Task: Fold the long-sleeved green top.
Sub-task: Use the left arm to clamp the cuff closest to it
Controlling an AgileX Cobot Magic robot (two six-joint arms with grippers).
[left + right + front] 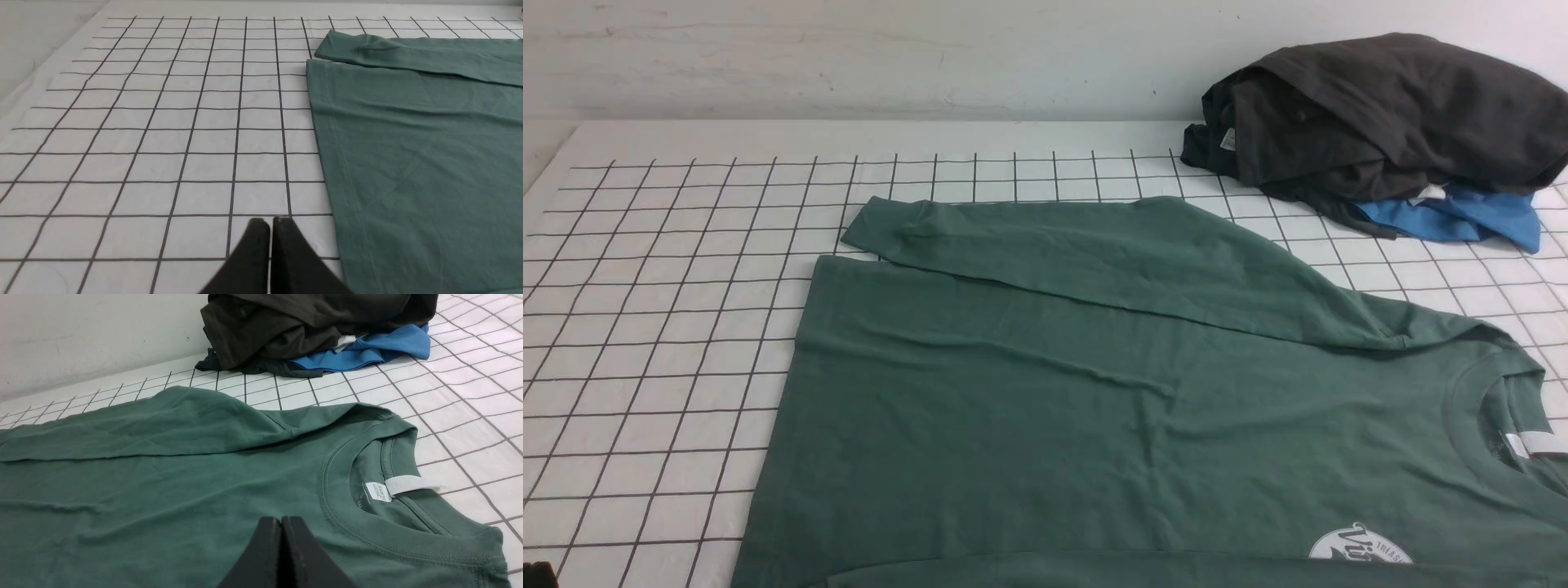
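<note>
- The green long-sleeved top (1094, 392) lies spread flat, front up, on the white gridded table (645, 327).
- One sleeve (1054, 245) is folded across the top's far edge, its cuff ending just short of the hem.
- The collar (347, 490) shows a white label (408, 484); a round white logo (1356, 545) sits on the chest.
- The left end effector (270, 222) hangs over bare table just beside the top's hem, fingers together, gripping nothing.
- The right end effector (282, 522) hovers over the top's chest near the collar, fingers pressed together, empty.
- Beyond the top's shoulder, dark garments (1388, 114) are heaped on a blue garment (1462, 216).
</note>
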